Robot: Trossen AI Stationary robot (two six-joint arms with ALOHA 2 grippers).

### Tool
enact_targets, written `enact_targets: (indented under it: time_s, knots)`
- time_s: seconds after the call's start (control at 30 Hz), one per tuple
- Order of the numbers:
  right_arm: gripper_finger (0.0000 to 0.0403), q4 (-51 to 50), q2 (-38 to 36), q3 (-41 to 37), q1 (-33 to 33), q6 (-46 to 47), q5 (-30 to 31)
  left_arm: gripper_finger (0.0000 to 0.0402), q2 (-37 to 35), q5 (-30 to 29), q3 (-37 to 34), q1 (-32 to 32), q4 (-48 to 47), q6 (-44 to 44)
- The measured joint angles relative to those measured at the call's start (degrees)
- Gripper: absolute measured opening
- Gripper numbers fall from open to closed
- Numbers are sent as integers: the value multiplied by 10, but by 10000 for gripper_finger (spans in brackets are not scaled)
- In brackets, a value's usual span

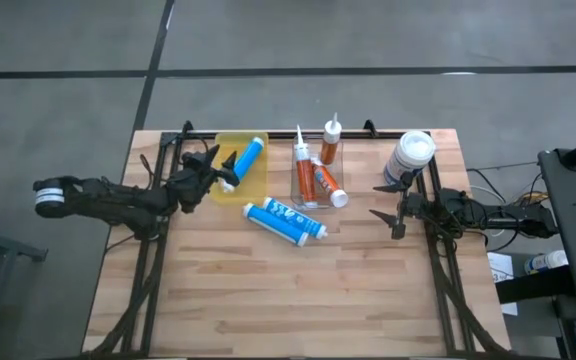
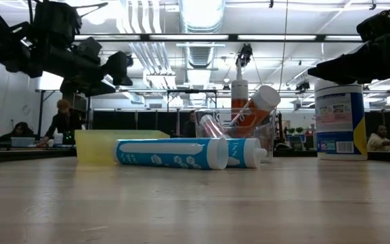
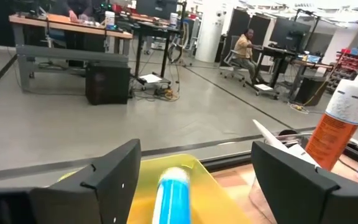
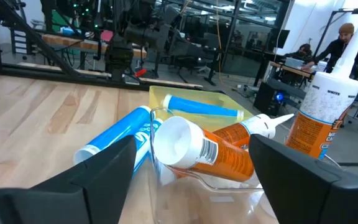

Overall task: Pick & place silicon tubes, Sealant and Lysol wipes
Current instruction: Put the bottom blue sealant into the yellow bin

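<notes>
My left gripper (image 1: pixel 220 172) is open and hangs above the yellow tray (image 1: pixel 256 186), well clear of it in the low view (image 2: pixel 114 68). A blue tube (image 1: pixel 248 158) lies in the tray, below the fingers (image 3: pixel 174 193). My right gripper (image 1: pixel 380 200) is open and empty, raised above the table (image 2: pixel 330 68), beside the Lysol wipes canister (image 1: pixel 411 155), which stands upright on its base (image 2: pixel 340 122). Two blue-and-white tubes (image 1: pixel 286 222) lie side by side on the table. Orange sealant tubes (image 1: pixel 320 180) lie in a clear bin (image 4: pixel 166 180), ahead of the right fingers.
One orange sealant cartridge (image 1: pixel 330 140) stands upright in the far end of the clear bin. The near half of the wooden table (image 1: pixel 288 300) holds no objects. People sit at desks in the room beyond the table (image 3: pixel 247 46).
</notes>
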Motion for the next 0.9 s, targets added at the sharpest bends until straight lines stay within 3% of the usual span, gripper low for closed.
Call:
enact_targets:
  time_s: [0.13,0.3,0.53,0.67,0.9]
  knots:
    - [302,0,0,0,0,0,0,299,0,32,1,0,-1,-8]
    - [304,0,0,0,0,0,0,300,0,122,19,0,-21,-5]
    - [313,0,0,0,0,0,0,300,0,265,94,-2,-181,-4]
    - [315,0,0,0,0,0,0,300,0,303,132,-13,-259,20]
    - [313,0,0,0,0,0,0,300,4,375,162,-79,-316,112]
